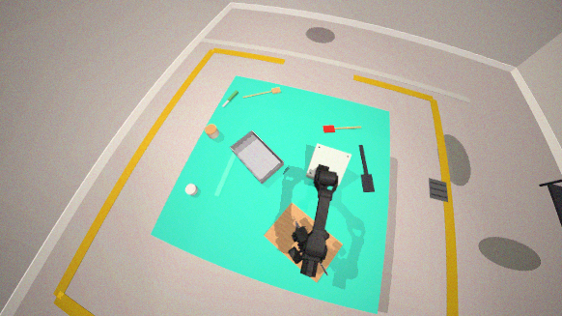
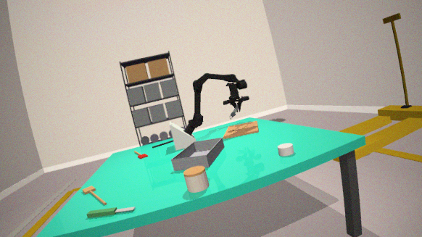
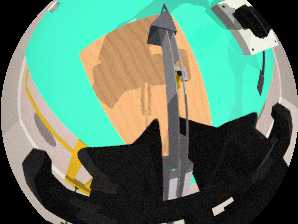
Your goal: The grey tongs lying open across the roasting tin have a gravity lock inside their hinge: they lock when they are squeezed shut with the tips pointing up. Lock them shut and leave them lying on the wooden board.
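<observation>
The grey tongs (image 1: 324,269) (image 2: 233,112) (image 3: 171,100) are held in the air above the wooden board (image 1: 292,211) (image 2: 247,128) (image 3: 115,120), tilted. My gripper (image 2: 238,107) (image 3: 164,121) is shut on the tongs' arms. In the wrist view the dark pointed hinge cap lies at the top, and the two arms run down close together between my fingers. A small yellow mark shows beside the arms. The far ends are partly hidden behind the fingers. Whether the lock is engaged cannot be seen. The roasting tin (image 1: 240,142) (image 2: 192,164) stands away from the board and holds nothing visible.
A white pot (image 1: 191,189) (image 2: 286,150) and an orange-lidded jar (image 1: 211,131) (image 2: 196,180) stand beyond the tin. A green-handled knife (image 1: 232,97) (image 2: 102,212), a wooden mallet (image 1: 275,90) (image 2: 88,190), a red-headed tool (image 1: 328,129) (image 2: 142,156) and a black spatula (image 1: 367,183) lie on the table.
</observation>
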`<state>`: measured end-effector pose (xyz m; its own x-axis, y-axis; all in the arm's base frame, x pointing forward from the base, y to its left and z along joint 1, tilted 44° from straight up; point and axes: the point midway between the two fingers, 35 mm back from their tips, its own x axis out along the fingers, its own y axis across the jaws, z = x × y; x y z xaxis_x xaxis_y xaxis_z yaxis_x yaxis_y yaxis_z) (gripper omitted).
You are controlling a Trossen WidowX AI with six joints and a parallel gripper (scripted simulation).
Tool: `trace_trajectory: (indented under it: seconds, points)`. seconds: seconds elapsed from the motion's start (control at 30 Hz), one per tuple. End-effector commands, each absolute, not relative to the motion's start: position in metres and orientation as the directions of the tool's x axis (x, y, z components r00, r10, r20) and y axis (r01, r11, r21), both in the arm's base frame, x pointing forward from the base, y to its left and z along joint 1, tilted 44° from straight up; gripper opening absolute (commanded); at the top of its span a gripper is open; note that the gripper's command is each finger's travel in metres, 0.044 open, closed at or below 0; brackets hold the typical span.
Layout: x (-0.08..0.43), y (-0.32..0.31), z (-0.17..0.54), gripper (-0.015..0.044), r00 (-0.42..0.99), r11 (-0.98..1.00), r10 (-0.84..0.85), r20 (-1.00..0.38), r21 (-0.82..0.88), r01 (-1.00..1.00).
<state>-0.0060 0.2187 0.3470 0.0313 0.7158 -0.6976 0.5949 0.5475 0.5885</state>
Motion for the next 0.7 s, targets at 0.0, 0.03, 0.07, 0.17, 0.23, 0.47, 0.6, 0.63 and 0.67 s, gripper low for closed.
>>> trace_trajectory:
  seconds: [0.0,0.03,0.07,0.17,0.23,0.47,0.6,0.63,0.67]
  points:
    - [-0.006,0.224,0.343,-0.015,0.029,0.55,0.716,-0.698,0.588,0.593]
    - [-0.006,0.225,0.341,-0.015,0.029,0.55,0.716,-0.698,0.588,0.593]
    - [-0.006,0.227,0.34,-0.015,0.029,0.55,0.716,-0.698,0.588,0.593]
    - [-0.006,0.23,0.337,-0.015,0.029,0.55,0.716,-0.698,0.588,0.593]
    - [-0.006,0.233,0.335,-0.015,0.029,0.55,0.716,-0.698,0.588,0.593]
    - [-0.006,0.242,0.327,-0.015,0.029,0.55,0.716,-0.698,0.588,0.593]
    - [-0.006,0.246,0.323,-0.015,0.029,0.55,0.716,-0.698,0.588,0.593]
    - [-0.006,0.248,0.322,-0.015,0.029,0.55,0.716,-0.698,0.588,0.593]
    - [-0.006,0.249,0.32,-0.015,0.029,0.55,0.716,-0.698,0.588,0.593]
